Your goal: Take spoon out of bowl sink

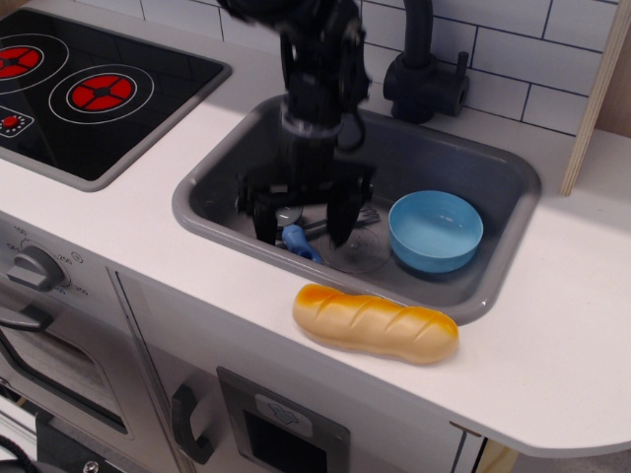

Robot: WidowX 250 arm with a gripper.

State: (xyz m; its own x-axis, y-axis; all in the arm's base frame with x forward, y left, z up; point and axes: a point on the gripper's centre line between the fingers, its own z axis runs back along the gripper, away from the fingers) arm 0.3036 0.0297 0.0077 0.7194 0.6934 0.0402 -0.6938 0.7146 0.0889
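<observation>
The gripper [301,219] stands spread wide at frame centre, straddling the spoon [299,240] on the sink [227,232] floor near the front rim; the bowl [435,231] sits apart, right

We only get part of the spoon [299,241]: the blue handle pokes out between the gripper [302,223] fingers, and the grey head is mostly tucked behind them. The fork [340,218] is nearly all covered too, just a bit of its tines shows by the right finger. The arm is motion-blurred and runs off the top edge, so we can't make out detail. The stove [89,79] is cut off at the left, the tap [426,69] at the top.
</observation>
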